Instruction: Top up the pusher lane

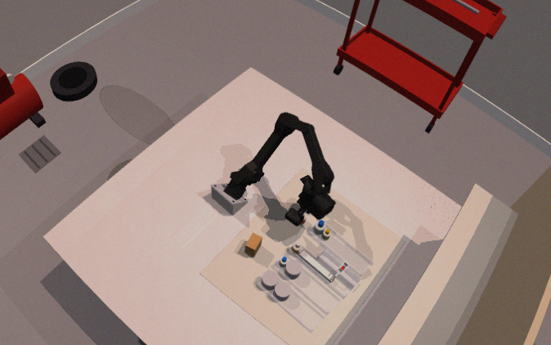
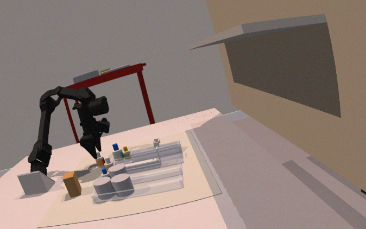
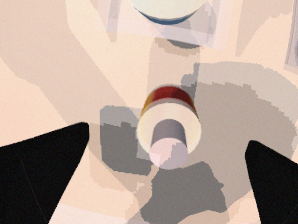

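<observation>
The loose jar (image 2: 100, 162) (image 3: 170, 122), orange-brown with a red band, white shoulder and pale cap, stands upright on the mat outside the lanes. In the top view it is mostly hidden by the gripper. My gripper (image 2: 98, 154) (image 3: 169, 140) is open, pointing down just above the jar; in the wrist view the jar's cap lies between the fingertips, apart from both. The sprung lane (image 1: 317, 266) holds a jar (image 1: 297, 248) (image 2: 108, 163) with pale cap and orange-brown body at its front end. A small pusher flag with a red mark (image 1: 342, 267) (image 2: 156, 142) stands farther back.
A blue-capped jar (image 1: 320, 226) (image 2: 117, 153) and a yellow-capped jar (image 1: 326, 234) (image 2: 126, 152) stand in the neighbouring lane, close to the loose jar. A small blue-capped jar (image 1: 284, 262) and grey cylinders (image 1: 282, 290) (image 2: 122, 184) stand on the other side. An orange block (image 1: 253, 244) (image 2: 72, 184) stands apart.
</observation>
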`<state>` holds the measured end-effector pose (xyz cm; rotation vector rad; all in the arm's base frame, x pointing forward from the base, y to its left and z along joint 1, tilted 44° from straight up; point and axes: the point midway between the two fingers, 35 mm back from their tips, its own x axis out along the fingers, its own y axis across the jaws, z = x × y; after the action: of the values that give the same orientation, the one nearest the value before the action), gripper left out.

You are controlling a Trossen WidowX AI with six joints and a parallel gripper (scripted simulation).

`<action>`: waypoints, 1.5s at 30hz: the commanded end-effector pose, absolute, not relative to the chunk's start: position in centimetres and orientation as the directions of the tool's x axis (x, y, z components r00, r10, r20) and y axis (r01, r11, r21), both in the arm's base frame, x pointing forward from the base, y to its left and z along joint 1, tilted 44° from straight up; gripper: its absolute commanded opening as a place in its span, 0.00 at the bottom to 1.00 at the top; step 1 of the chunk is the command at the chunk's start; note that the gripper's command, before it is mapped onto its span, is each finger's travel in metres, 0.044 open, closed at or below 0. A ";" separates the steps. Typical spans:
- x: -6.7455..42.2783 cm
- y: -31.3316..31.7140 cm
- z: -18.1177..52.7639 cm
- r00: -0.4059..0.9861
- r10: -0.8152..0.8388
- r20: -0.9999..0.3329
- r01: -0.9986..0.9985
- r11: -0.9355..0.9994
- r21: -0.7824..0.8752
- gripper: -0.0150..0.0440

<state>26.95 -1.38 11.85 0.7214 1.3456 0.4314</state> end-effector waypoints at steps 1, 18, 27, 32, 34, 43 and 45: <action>27.1 -0.9 11.4 0.195 0.665 -0.720 0.122 0.712 0.691 1.00; 27.4 0.3 10.1 0.196 0.667 -0.719 0.122 0.711 0.692 0.82; 27.4 0.3 10.1 0.196 0.667 -0.719 0.122 0.711 0.692 0.49; 27.4 0.3 10.1 0.196 0.667 -0.719 0.122 0.711 0.692 0.40; 27.4 0.0 10.3 0.196 0.666 -0.720 0.124 0.711 0.692 0.31; 26.8 -3.6 13.3 0.202 0.659 -0.725 0.160 0.708 0.688 0.25; 26.6 -4.4 14.0 0.203 0.659 -0.724 0.168 0.705 0.689 0.25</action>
<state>26.90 -3.10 12.91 0.7545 1.3513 0.4028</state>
